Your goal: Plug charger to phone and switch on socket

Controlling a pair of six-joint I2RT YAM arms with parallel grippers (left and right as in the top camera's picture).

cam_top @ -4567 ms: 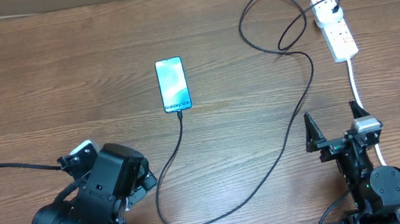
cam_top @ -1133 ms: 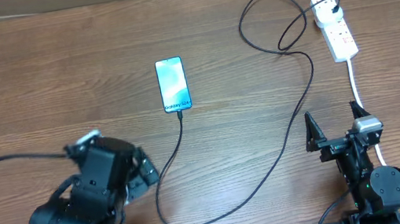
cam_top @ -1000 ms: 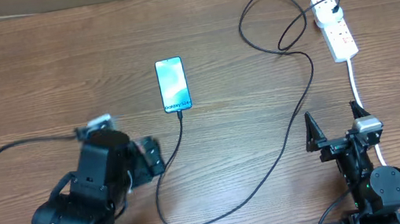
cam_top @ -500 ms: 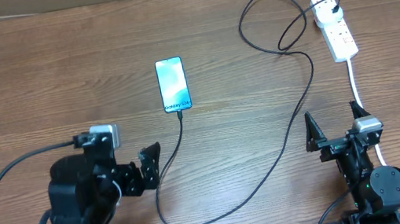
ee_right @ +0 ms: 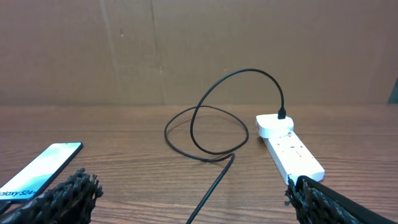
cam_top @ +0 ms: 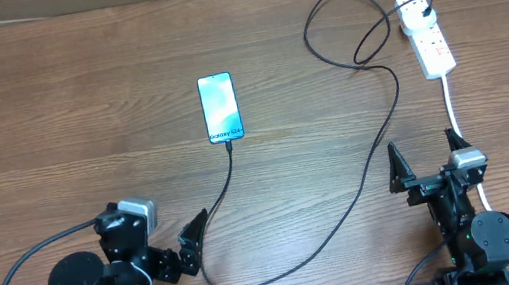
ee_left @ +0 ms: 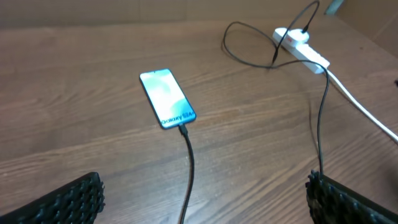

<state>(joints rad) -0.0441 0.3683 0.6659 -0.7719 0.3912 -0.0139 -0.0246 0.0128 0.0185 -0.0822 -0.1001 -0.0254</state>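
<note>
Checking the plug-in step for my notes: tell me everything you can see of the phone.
The phone is a slim rectangle with a dark edge, lying flat and screen-up on the wooden table. Its screen is lit, light blue-teal, with dark Galaxy text near the robot-side end. The charger's black connector meets that end and looks plugged in. Nothing else touches it.
</note>
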